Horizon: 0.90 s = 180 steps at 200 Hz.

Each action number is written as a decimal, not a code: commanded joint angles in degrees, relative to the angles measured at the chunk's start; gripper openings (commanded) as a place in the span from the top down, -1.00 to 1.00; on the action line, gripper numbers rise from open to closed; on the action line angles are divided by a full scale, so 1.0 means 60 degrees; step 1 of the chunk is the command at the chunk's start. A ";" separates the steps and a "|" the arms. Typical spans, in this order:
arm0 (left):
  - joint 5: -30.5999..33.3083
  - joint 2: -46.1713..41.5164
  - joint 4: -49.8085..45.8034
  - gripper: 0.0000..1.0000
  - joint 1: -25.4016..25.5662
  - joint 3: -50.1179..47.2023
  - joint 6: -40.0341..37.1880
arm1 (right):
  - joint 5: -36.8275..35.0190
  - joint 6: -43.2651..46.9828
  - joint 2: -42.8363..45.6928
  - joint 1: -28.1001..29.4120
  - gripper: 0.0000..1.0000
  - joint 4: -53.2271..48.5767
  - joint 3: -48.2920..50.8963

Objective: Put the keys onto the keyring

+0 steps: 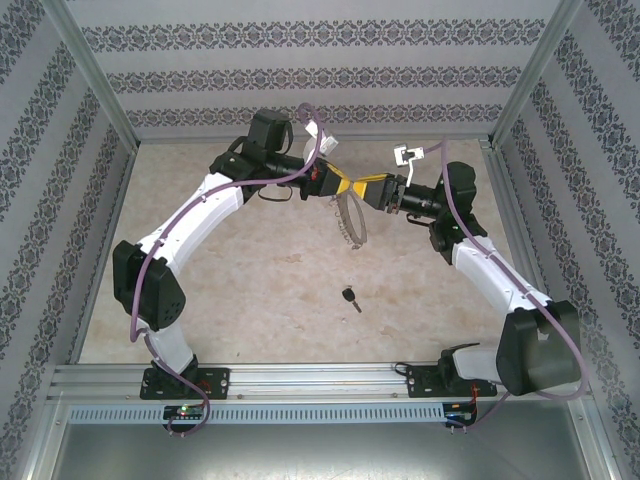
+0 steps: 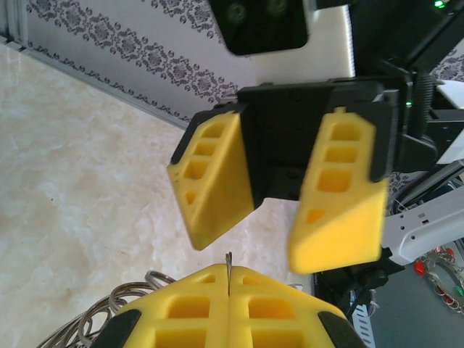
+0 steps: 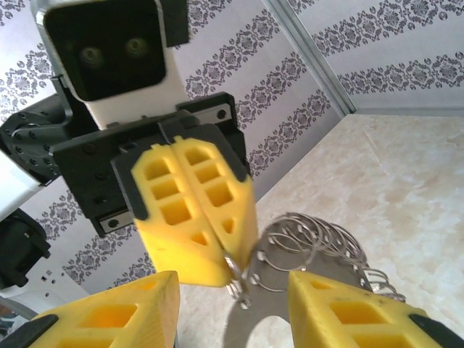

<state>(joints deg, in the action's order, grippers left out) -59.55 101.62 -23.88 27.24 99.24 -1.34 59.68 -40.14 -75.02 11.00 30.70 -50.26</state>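
The key (image 1: 350, 297), black-headed with a short silver blade, lies on the marble tabletop in front of both arms. Above the table's middle my left gripper (image 1: 345, 184) is shut on the top of the keyring (image 1: 352, 225), a thin silvery hoop hanging below it with small rings along its rim. In the left wrist view a sliver of metal sticks out between the left gripper's (image 2: 228, 286) pressed yellow fingers. My right gripper (image 1: 368, 190) faces it nose to nose, open. Its fingers (image 3: 109, 312) stand either side of the keyring's (image 3: 319, 243) pinched end, apart from it.
Patterned walls and metal frame posts (image 1: 95, 95) close in the table on three sides. The arms' bases sit on a rail (image 1: 320, 380) at the near edge. A white camera with a purple cable is mounted at the right wrist.
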 commanded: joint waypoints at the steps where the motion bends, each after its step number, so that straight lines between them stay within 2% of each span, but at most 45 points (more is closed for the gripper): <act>1: -0.0501 -0.0077 -0.0284 1.00 -0.0104 0.0393 -0.0318 | 0.0234 0.0219 -0.0108 0.0028 0.14 0.0391 -0.0163; 77: -0.0925 0.0011 -0.0144 1.00 -0.0117 0.0481 -0.0188 | 0.0401 0.0230 -0.0119 0.0212 0.55 0.0406 -0.0306; 116: -0.1124 0.0076 -0.0078 1.00 -0.0124 0.0538 -0.0113 | 0.0657 0.0288 -0.0116 0.0356 0.60 0.0391 -0.0337; 141: -0.1270 0.0157 -0.0114 1.00 -0.0109 0.0620 -0.0084 | 0.0626 0.0304 -0.0108 0.0373 0.75 0.0352 -0.0339; 162: -0.1402 0.0218 -0.0144 1.00 -0.0111 0.0656 -0.0064 | 0.0537 0.0291 -0.0065 0.0370 1.00 0.0351 -0.0359; 180: -0.1450 0.0289 -0.0139 1.00 -0.0114 0.0686 0.0007 | 0.0345 0.0274 -0.0035 0.0369 1.00 0.0352 -0.0382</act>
<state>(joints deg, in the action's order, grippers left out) -64.82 102.52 -25.32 26.52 100.77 -1.28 62.00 -39.03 -75.57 12.64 31.16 -50.89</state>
